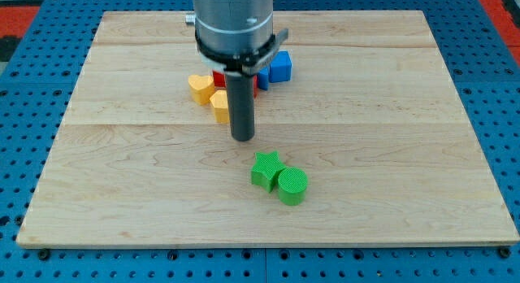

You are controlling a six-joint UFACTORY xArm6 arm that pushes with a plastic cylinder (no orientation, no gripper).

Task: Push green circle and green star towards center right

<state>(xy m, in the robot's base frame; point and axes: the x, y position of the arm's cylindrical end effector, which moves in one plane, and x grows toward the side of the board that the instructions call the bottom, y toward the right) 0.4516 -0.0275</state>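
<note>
Green star (pixel 265 169) touches green circle (pixel 292 185), lower-right.

Board (pixel 390 112) pale matt wood, visible grain; green star (pixel 265 169), green circle (pixel 292 185) ridged plastic.

One camera looks down at a slant from the board's (pixel 390 218) near edge, taking in the whole top, the arm (pixel 233 23) facing it.

My tip (pixel 243 137) mid-board, green star (pixel 265 168) touching green circle (pixel 293 185) below-right of it, yellow (pixel 201 88), red (pixel 219 79), blue blocks (pixel 280 67) clustered upper centre
</note>
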